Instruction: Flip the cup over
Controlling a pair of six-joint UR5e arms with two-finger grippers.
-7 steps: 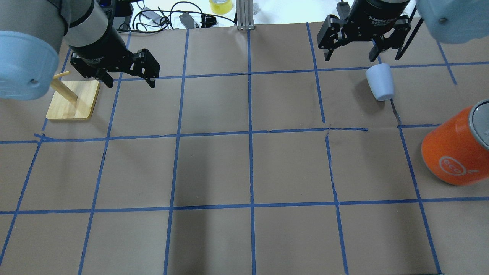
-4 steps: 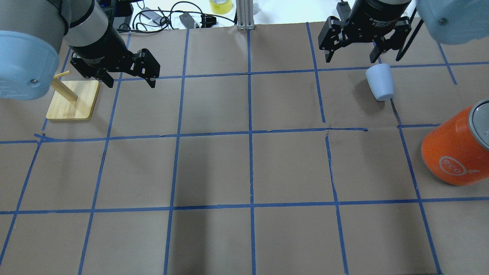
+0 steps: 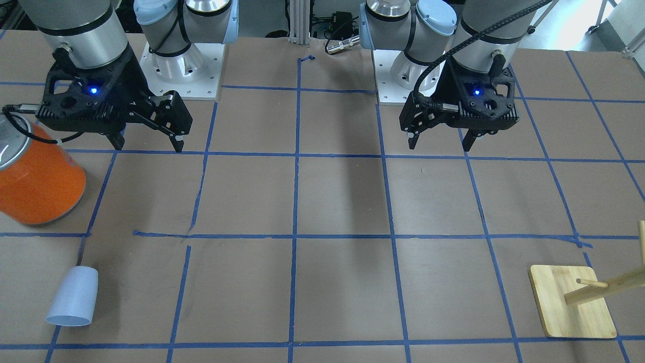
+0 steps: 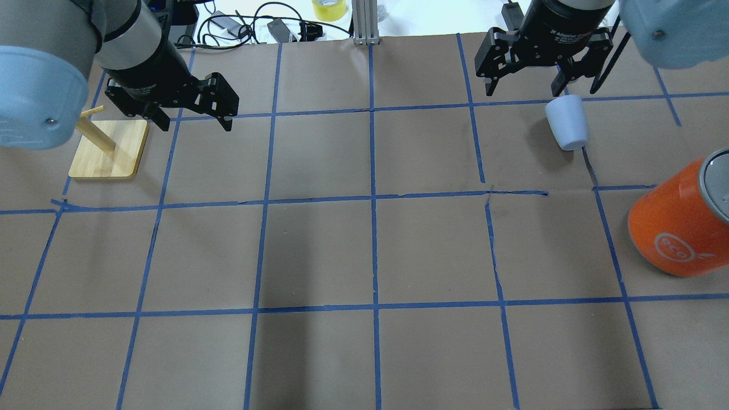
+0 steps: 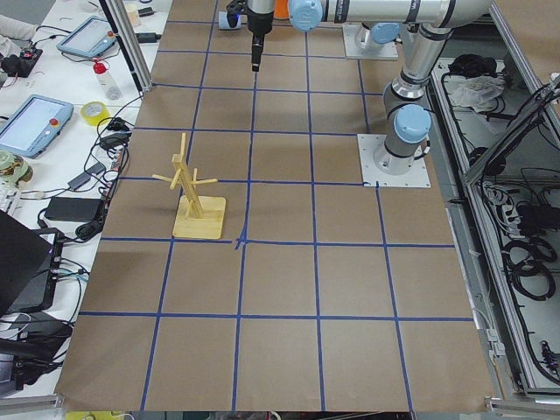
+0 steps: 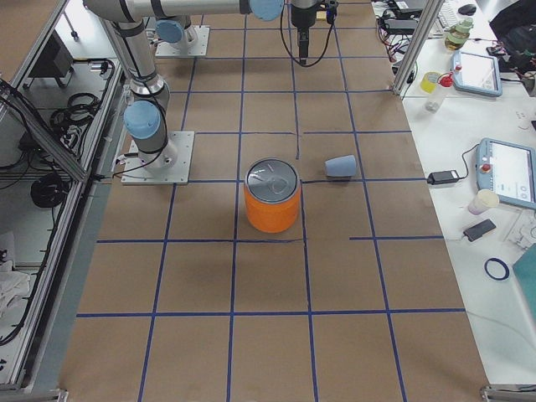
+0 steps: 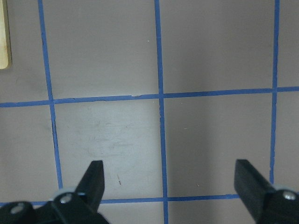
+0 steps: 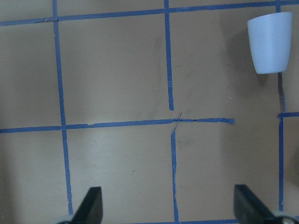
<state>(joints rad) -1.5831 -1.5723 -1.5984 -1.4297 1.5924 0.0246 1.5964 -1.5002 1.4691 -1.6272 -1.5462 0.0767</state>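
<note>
The pale blue cup [image 4: 566, 122] lies on its side on the brown table, at the right and far from the robot. It also shows in the front view [image 3: 73, 297], the right side view [image 6: 339, 166] and the top right of the right wrist view [image 8: 270, 42]. Its wide mouth points away from the robot. My right gripper [image 4: 521, 90] is open and empty, held high, with the cup ahead of it and to its right [image 3: 148, 147] [image 8: 168, 205]. My left gripper [image 4: 195, 124] is open and empty above bare table [image 3: 439, 147] [image 7: 170, 179].
A large orange can [image 4: 672, 228] with a silver top stands at the right edge, nearer the robot than the cup. A wooden peg stand [image 4: 108, 148] stands at the far left beside my left gripper. Cables and a tape roll [image 4: 329, 8] lie beyond the table's far edge.
My right gripper has shifted very slightly in the overhead view and stays open. The cup and my left arm have not moved.
</note>
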